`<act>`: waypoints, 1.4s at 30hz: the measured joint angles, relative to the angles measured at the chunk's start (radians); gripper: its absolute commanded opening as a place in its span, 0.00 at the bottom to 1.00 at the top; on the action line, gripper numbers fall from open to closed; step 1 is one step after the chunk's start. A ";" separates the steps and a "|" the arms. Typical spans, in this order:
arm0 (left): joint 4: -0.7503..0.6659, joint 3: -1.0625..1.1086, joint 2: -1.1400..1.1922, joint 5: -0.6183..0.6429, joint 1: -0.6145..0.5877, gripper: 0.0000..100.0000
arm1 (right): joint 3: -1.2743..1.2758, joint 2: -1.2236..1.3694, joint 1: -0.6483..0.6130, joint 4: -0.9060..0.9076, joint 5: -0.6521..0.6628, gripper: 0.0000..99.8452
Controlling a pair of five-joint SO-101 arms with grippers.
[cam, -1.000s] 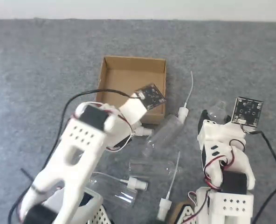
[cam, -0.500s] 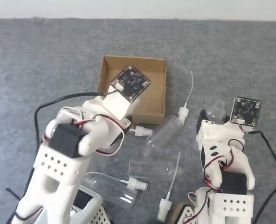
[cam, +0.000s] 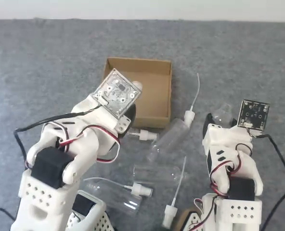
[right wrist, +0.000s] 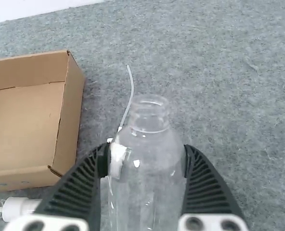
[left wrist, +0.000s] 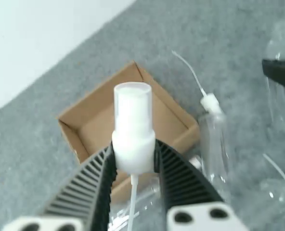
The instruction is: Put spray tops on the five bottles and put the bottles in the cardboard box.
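My left gripper (left wrist: 133, 161) is shut on a white spray top (left wrist: 132, 126), held upright with its thin tube hanging down between the jaws. In the high view this spray top (cam: 136, 86) hangs over the near left part of the cardboard box (cam: 154, 82). My right gripper (right wrist: 146, 156) is shut on a clear bottle (right wrist: 147, 144) with a bare open neck, held at the right of the table (cam: 223, 113). The open box (right wrist: 27, 115) lies to that bottle's left, with nothing inside.
On the grey carpet between the arms lie a clear bottle (cam: 170, 136) with a loose spray top (cam: 188, 116) at its end, another spray top (cam: 143, 134), an uncapped bottle (cam: 157, 172), a topped bottle (cam: 118, 195) and a spray top (cam: 169, 211).
The left arm has risen, carrying the spray top over the box's near left part. The right arm and its bottle have not moved.
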 measured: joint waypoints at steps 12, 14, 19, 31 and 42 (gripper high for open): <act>-0.163 -0.081 -0.011 0.000 0.000 0.01 | 0.000 0.000 0.000 0.000 0.000 0.07; -0.164 -0.091 -0.011 0.005 0.000 0.01 | 0.000 0.000 0.000 0.000 0.000 0.07; -0.164 -0.091 -0.011 0.087 0.000 0.01 | 0.000 0.000 -0.055 0.000 0.000 0.07; -0.167 -0.054 -0.057 0.158 0.000 0.01 | 0.002 -0.026 -0.069 0.000 0.000 0.07; -0.328 0.187 -0.350 0.186 -0.002 0.01 | 0.163 -0.373 -0.218 0.000 0.057 0.07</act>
